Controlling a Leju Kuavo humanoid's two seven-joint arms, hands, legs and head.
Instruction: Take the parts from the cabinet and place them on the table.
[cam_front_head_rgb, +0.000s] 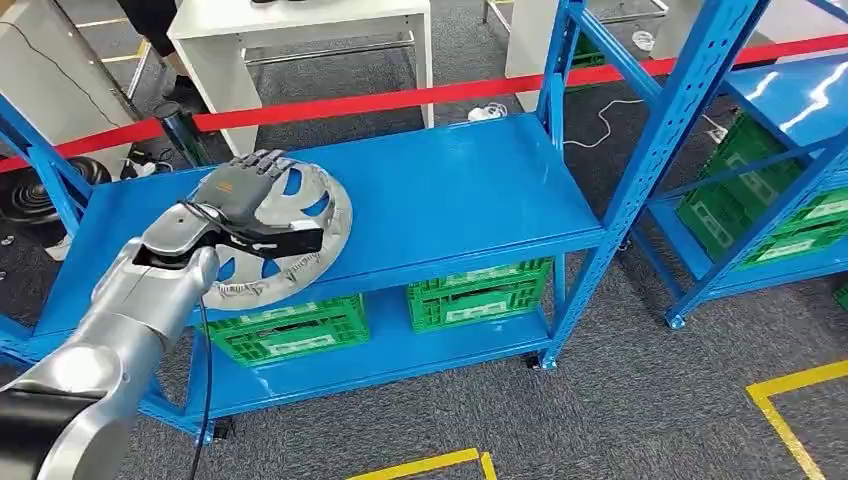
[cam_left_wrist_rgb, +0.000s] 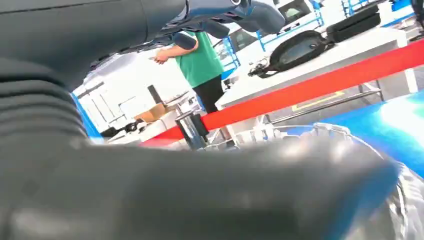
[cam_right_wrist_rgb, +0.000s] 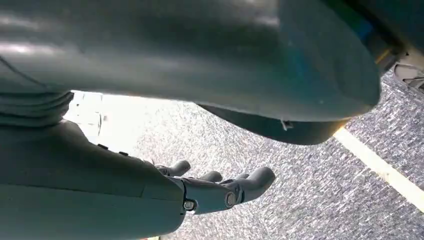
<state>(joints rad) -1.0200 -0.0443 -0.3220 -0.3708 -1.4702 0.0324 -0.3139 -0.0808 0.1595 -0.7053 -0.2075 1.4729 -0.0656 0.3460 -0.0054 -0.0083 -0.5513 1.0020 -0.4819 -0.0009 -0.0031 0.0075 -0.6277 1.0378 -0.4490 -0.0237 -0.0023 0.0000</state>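
Fingers (cam_front_head_rgb: 262, 163) of the left hand (cam_front_head_rgb: 235, 195) lie spread atop the round silver spoked disc (cam_front_head_rgb: 322, 222) on the blue metal shelf (cam_front_head_rgb: 450, 190), grip unclear; right hand (cam_right_wrist_rgb: 220, 190) hangs empty, fingers loosely apart.

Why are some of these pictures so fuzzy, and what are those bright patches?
Head view: sharp, with white glare streaks on the blue shelf at the far right. Left wrist view: the left hand sits so close it blurs, and the background behind the red barrier tape is washed out. Right wrist view: the right hand is fairly clear against an overexposed white patch.

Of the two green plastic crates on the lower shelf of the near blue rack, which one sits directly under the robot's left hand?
The left-hand green crate, below the left hand and the round silver part; the other crate sits further right.
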